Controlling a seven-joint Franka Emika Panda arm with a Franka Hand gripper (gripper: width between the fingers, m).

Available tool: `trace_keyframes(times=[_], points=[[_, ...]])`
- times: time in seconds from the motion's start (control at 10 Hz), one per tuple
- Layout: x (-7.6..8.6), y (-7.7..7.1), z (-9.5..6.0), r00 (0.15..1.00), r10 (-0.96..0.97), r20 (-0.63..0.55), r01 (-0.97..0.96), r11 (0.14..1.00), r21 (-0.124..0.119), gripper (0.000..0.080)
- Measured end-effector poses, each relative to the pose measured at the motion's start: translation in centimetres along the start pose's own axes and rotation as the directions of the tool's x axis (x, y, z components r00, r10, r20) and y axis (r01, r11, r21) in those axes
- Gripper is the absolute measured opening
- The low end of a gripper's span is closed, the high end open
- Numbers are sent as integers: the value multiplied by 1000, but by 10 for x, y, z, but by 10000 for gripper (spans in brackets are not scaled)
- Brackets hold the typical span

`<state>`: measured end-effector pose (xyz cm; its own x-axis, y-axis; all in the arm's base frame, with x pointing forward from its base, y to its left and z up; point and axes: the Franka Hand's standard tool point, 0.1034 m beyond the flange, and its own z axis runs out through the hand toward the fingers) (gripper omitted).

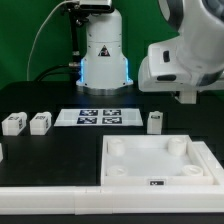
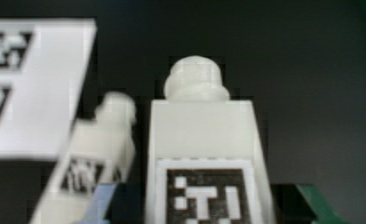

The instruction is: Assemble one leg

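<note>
Lying on the black table [image 1: 60, 150], the leg [image 1: 155, 121] sits right of centre in the exterior view. It is just off the right end of the marker board [image 1: 98, 117] and just behind the far rim of the large white tray-like part [image 1: 160, 165], touching neither.

The wrist view shows a leg close up and blurred, the one held in the gripper. It has a rounded peg [image 2: 194, 78] at one end and a black-and-white tag [image 2: 198, 192] on the facing side. A second white tagged piece [image 2: 91, 150] shows just beside it.

The gripper [image 1: 190, 97] hangs in the upper right of the exterior view, above the leg and to its right, clear of it. Its fingers are closed on another leg.

At the exterior view's left stand two look-alikes, one leg [image 1: 12, 123] and its neighbour [image 1: 40, 122], side by side and well apart from the first.
</note>
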<state>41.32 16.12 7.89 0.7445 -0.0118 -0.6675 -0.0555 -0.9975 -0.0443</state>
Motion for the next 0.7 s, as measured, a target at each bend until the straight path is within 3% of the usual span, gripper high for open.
trace_keyframes(times=[0.3, 0.4, 0.6, 0.7], points=[[2, -2, -4, 957, -5, -289, 10, 1000, 16, 288], [2, 2, -7, 931, -35, -363, 40, 999, 7, 288], [7, 21, -34, 844, -57, -533, 69, 998, 1, 288], [13, 23, -43, 794, -60, -605, 76, 997, 1, 288]])
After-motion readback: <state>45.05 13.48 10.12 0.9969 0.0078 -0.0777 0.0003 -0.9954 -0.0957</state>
